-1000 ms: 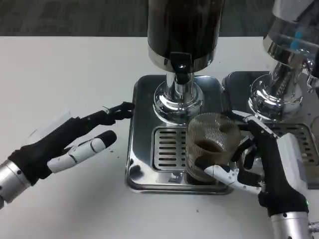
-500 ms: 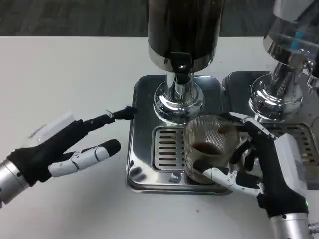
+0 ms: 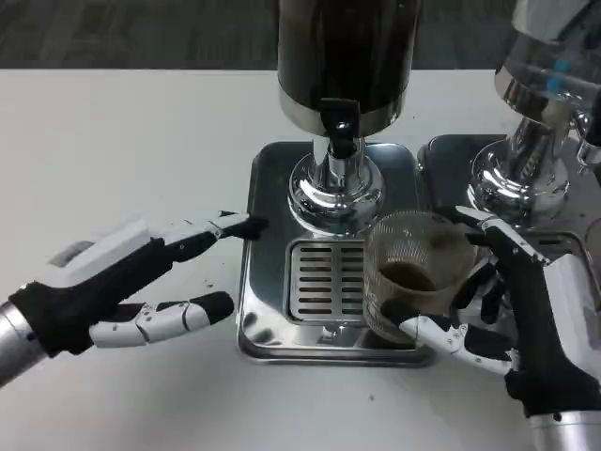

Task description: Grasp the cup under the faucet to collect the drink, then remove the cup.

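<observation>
A ribbed clear cup (image 3: 413, 274) with a little dark drink in its bottom stands over the right edge of the metal drip tray (image 3: 319, 282). My right hand (image 3: 526, 319) grips it from the right, thumb across its front and fingers round its far side. The cup sits right of and nearer than the black faucet (image 3: 340, 127) of the dark drink dispenser (image 3: 346, 56). My left hand (image 3: 122, 282) hovers open over the table left of the tray, fingers stretched toward the tray's left rim.
A second dispenser (image 3: 540, 113) with a chrome base and its own drip tray (image 3: 563, 246) stands at the right, close behind my right hand. White table (image 3: 122, 141) stretches away to the left and front.
My right hand has carried the cup to the right and slightly nearer, away from under the faucet. The left hand has rolled and edged right toward the tray.
</observation>
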